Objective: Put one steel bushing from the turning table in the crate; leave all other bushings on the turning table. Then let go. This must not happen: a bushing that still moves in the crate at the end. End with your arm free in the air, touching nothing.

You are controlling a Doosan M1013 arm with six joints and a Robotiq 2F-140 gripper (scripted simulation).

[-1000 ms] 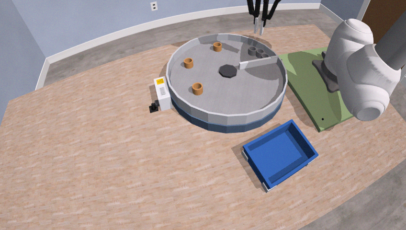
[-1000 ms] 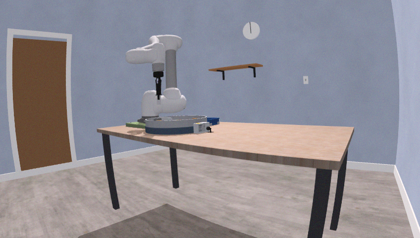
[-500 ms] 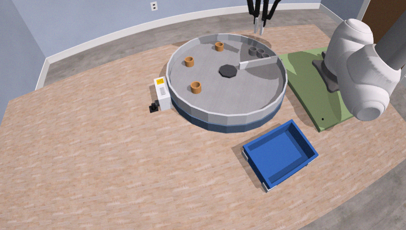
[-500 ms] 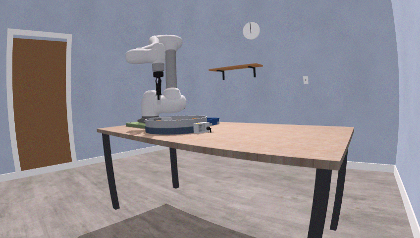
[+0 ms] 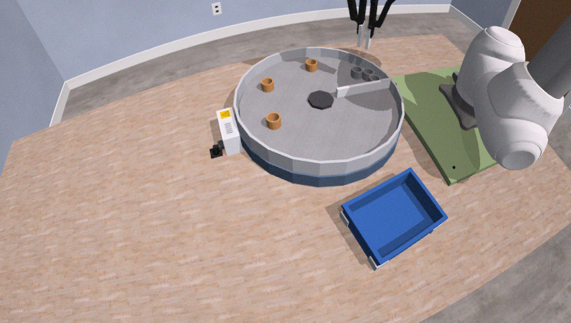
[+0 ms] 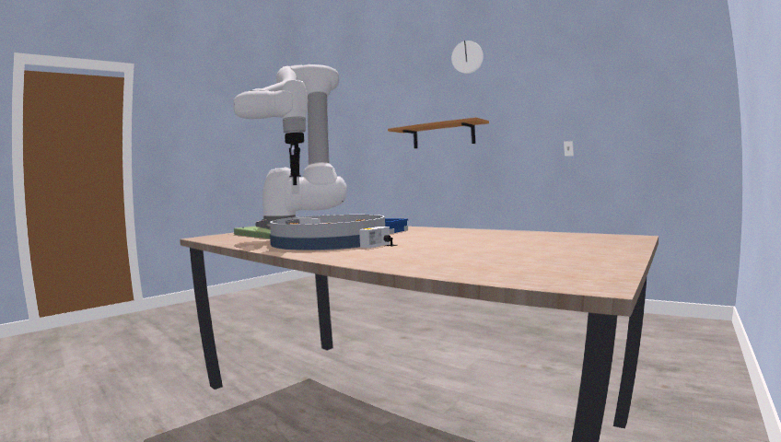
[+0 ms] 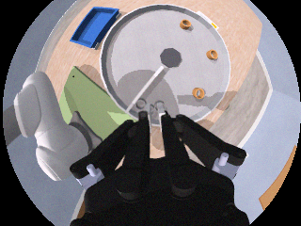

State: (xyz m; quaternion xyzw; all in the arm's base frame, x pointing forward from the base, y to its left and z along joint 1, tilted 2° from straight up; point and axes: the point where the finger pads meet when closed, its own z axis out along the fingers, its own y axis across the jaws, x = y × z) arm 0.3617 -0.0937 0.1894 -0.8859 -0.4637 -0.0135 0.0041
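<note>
Right over to the turning table [image 5: 322,167] [image 6: 329,228] [image 7: 127,52] on the bench [image 5: 160,220] [image 6: 520,257] [image 7: 249,19], and straight to the three steel bushings [image 5: 356,75] [image 7: 141,107]: upright on its disc, bunched close together inside the rim, near the pale guide bar [image 5: 362,89] [image 7: 148,89]. Across the turning table, well spread out, to three orange-brown bushings [image 5: 273,123] [image 6: 358,220] [image 7: 184,26]. At its middle, to the dark hub [image 5: 320,99] [image 7: 170,57].

Now up to the gripper [image 5: 363,48] [image 6: 295,189] [image 7: 154,109], hanging well above the turning table, pointing down. Almost fully closed at the fingers [image 5: 367,40] [image 6: 295,180], just a narrow gap there, and gripping nothing!

Down beside the turning table, apart from its rim, to the blue crate [image 5: 384,220] [image 6: 396,224] [image 7: 95,27], with bare floor inside in the top view and all three steel bushings outside it. Also next to the turning table, to the green plate [image 5: 430,120] [image 6: 249,232] [image 7: 89,104], under the foot of the white arm [image 5: 520,99] [image 6: 318,125] [image 7: 44,122]. And right by the turning table's outer wall, to a white box [image 5: 228,132] [image 6: 373,237] with a yellow warning label.
</note>
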